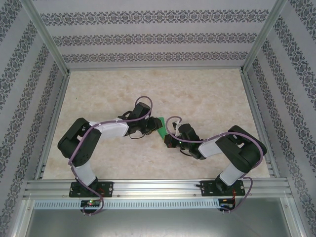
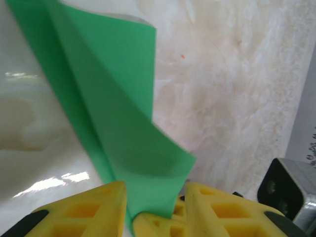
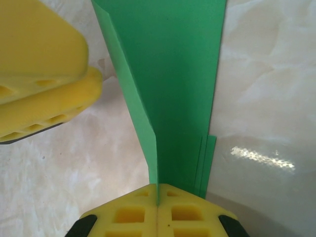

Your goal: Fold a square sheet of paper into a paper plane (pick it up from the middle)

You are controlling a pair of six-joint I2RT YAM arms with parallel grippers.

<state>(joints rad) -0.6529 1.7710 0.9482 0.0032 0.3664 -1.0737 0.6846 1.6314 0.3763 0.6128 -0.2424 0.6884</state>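
The green sheet of paper (image 1: 161, 123) is folded into a narrow, layered shape and lying on the table between the two arms. My right gripper (image 3: 157, 196) is shut on its centre crease, and the paper (image 3: 173, 74) stretches away from the fingertips. My left gripper (image 2: 155, 207) stands partly open, with a loose flap of the paper (image 2: 123, 123) just beyond its yellow fingers (image 2: 89, 210), which are spaced apart. In the top view the left gripper (image 1: 152, 127) and right gripper (image 1: 167, 134) meet at the paper near mid-table.
The marble-patterned tabletop (image 1: 197, 94) lies below the paper. Patterned walls and aluminium rails (image 1: 153, 70) close in the back and sides. The left gripper's yellow fingers (image 3: 39, 74) sit close beside the paper in the right wrist view.
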